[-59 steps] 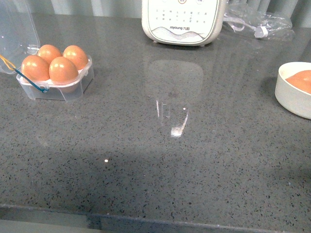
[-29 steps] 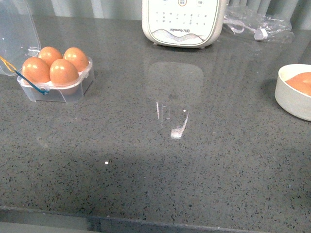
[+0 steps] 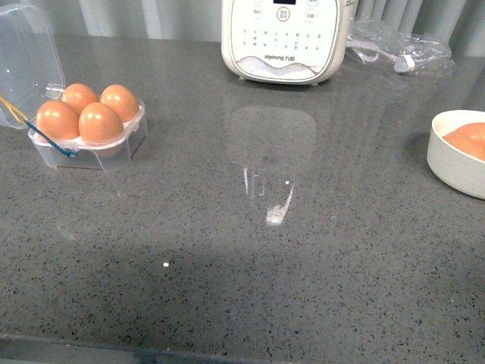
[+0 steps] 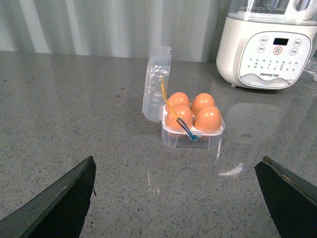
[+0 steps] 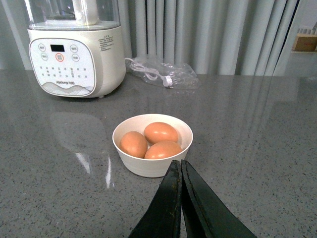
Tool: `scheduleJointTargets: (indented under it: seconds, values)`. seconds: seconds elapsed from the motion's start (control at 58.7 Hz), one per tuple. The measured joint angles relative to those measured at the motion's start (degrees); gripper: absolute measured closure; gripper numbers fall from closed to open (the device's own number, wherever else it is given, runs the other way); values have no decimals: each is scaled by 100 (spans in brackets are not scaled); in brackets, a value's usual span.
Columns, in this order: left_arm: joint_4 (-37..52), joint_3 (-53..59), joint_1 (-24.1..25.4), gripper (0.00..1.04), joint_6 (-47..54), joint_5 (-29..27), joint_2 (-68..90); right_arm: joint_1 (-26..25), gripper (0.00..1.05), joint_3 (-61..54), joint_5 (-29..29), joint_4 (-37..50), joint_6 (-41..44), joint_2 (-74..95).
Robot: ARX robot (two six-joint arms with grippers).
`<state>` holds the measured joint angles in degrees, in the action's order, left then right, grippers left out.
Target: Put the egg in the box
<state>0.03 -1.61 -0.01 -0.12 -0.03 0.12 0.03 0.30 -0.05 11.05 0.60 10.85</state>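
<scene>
Front view: clear box [image 3: 92, 155] sits at the far left of the table [image 3: 250, 288], lid [image 3: 26, 61] hinged open and standing up behind it. Four eggs [image 3: 100, 121] fill all four cups, so no cup is free. A blue-and-yellow cord [image 3: 47, 136] hangs over the box's left side. White bowl [image 3: 453, 163] is at the right edge, well apart from the box and partly cut off. White appliance [image 3: 286, 38] stands at the back centre, with a clear plastic bag [image 3: 398, 42] holding a cable beside it. No arm shows in this view.

Left wrist view: left gripper [image 4: 177, 161] is wide open and empty, with its fingers [image 4: 59, 203] at the frame corners. It is off the table, facing the box [image 4: 190, 141], and not touching it.

Right wrist view: right gripper [image 5: 181, 166] is closed with its fingers pressed together and nothing between them. It is just in front of the bowl [image 5: 148, 171], which holds three eggs [image 5: 161, 132].
</scene>
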Motion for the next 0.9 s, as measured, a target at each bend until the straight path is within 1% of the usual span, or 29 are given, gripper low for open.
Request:
scheduleJointTargets:
  seconds: [0.102,0.136,0.17,0.392,0.426,0.596,0.63,0.749,0.784,0.835,0.903]
  values:
    - [0,0,0,7,0,0,0,0,102,0,0,-195,0,-186]
    - [0,0,0,7,0,0,0,0,102,4,0,-745,0,-579]
    - [0,0,0,7,0,-2,0,0,102,4,0,-1060,0,-879]
    - [0,0,0,7,0,0,0,0,102,4,0,-1102,0,-1060]
    - [0,0,0,7,0,0,-2,0,100,4,0,-1102,2,-1060]
    - [0,0,0,7,0,0,-4,0,73,4,0,-1102,0,-1060]
    - [0,0,0,7,0,0,-4,0,66,4,0,-1102,0,-1060]
    - [0,0,0,7,0,0,-4,0,48,4,0,-1102,0,-1060]
    - [0,0,0,7,0,0,-4,0,41,4,0,-1102,0,-1060]
    - [0,0,0,7,0,-2,-4,0,34,4,0,-1102,0,-1060]
    - [0,0,0,7,0,0,-4,0,18,4,0,-1102,0,-1060]
